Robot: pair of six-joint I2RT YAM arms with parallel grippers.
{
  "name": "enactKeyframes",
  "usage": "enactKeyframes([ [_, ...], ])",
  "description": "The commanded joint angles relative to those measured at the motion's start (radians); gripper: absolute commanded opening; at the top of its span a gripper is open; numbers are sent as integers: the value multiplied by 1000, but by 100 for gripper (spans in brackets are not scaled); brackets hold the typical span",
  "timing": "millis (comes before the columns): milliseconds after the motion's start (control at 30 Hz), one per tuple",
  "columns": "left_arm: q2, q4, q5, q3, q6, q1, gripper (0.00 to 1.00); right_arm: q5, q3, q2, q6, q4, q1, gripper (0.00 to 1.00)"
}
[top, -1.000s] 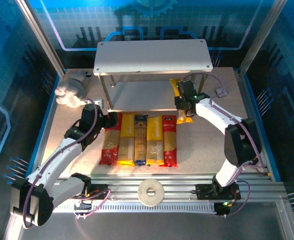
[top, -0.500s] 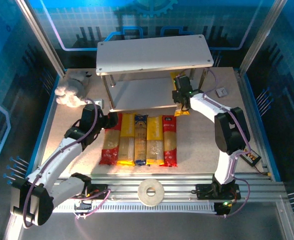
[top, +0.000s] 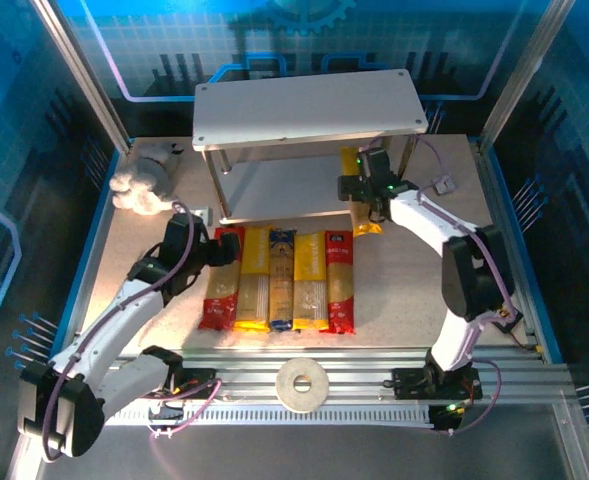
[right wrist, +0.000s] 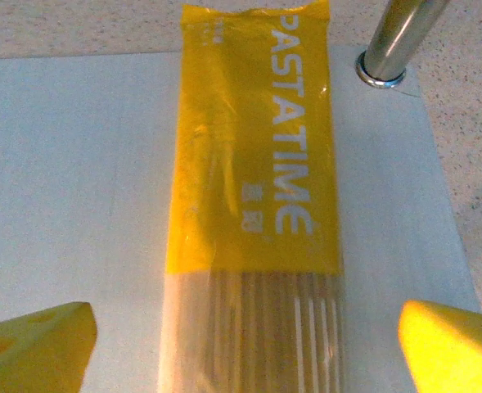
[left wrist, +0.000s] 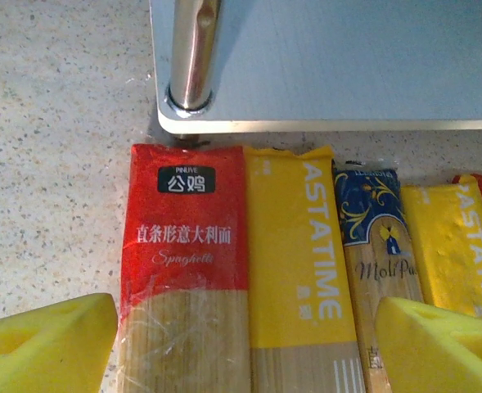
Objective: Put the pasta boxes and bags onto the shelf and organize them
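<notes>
While five packs point(top: 279, 280) are lying side by side on the table point(top: 404, 290), just before the shelf point(top: 304, 105), we are holding our left gripper point(left wrist: 241, 344) spread wide over the leftmost red pack point(left wrist: 183, 270). Farther back, our right gripper point(right wrist: 245, 344) is hanging released, fingers parted, over a yellow pack point(right wrist: 253, 164) lying by the lower board's point(right wrist: 77, 164) right edge.

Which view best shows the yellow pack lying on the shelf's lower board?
Right wrist: the yellow pack lies flat on the lower board, label readable, beside a metal leg. In top external its near end peeks out, the middle hidden under the right arm.
</notes>
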Motion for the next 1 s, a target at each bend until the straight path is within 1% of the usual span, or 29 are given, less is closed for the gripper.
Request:
enactKeyframes([
  [0,-23,-44,21,-28,-30,-12,84,-70,-53,-156,19,-34,6,99],
  [100,-21,-66,18,-30,-34,-25,85,-99,-120,-273,32,-133,57,99],
  [200,-12,-99,6,-27,-61,-44,85,-100,-206,-396,70,-224,127,98],
  [267,8,-152,-31,-20,-90,-63,85,-101,-256,-462,95,-276,171,98],
  [333,40,-214,-92,-12,-118,-93,85,-119,-304,-523,128,-310,195,98],
  [433,76,-244,-131,-27,-177,-104,86,-159,-357,-587,164,-317,199,98],
  [467,86,-237,-129,-33,-189,-104,89,-168,-367,-599,169,-317,200,99],
  [633,172,-188,-155,-46,-229,-104,90,-194,-379,-644,157,-311,201,98],
  [800,299,-142,-127,-20,-243,-103,93,-190,-395,-675,152,-303,201,99],
  [967,412,-154,-112,32,-226,-95,96,-180,-424,-723,153,-295,195,99],
])
